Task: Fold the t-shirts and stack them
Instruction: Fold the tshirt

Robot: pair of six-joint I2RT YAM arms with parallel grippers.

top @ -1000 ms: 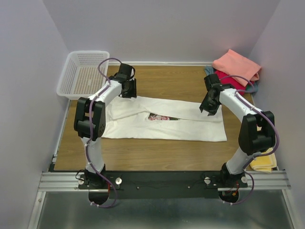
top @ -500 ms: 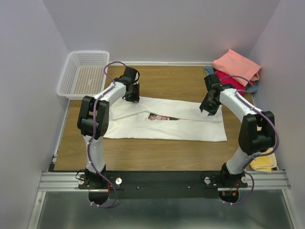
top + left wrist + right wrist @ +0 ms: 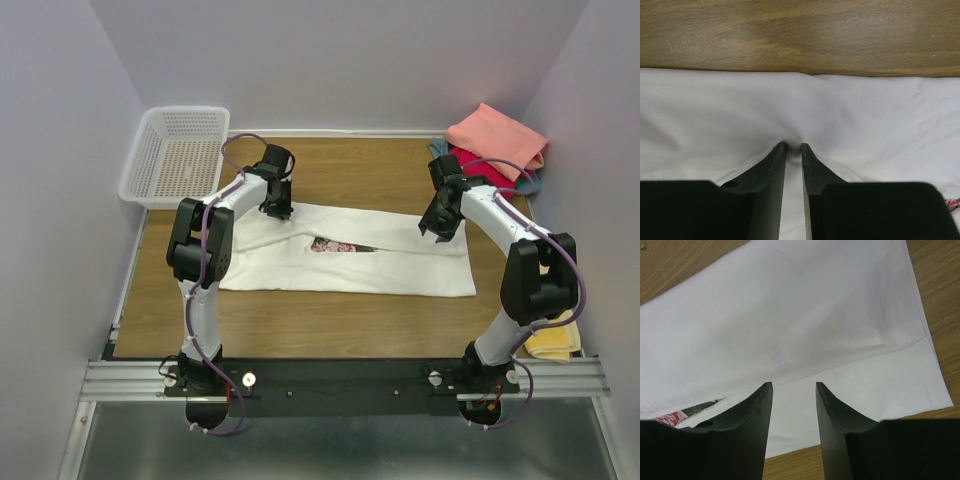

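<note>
The white t-shirt [image 3: 350, 268] lies partly folded into a long band across the table, with a sliver of its rose print [image 3: 335, 245] showing in the middle. My left gripper [image 3: 278, 208] is at the shirt's far left edge. In the left wrist view its jaws [image 3: 793, 146] are pinched on a pucker of white cloth [image 3: 865, 115]. My right gripper [image 3: 437, 228] hovers open over the shirt's far right part, with white cloth [image 3: 790, 315] below the jaws [image 3: 793, 385]. Folded salmon-pink [image 3: 497, 138], crimson [image 3: 478, 165] and grey-blue [image 3: 438, 148] shirts are stacked at the back right.
A white mesh basket [image 3: 175, 155] stands at the back left corner, off the table's edge. A yellow cloth [image 3: 553, 340] lies by the right arm's base. Bare wood [image 3: 350, 170] shows behind the shirt and in front of it.
My left gripper has moved down a little onto the cloth. The right arm has not moved.
</note>
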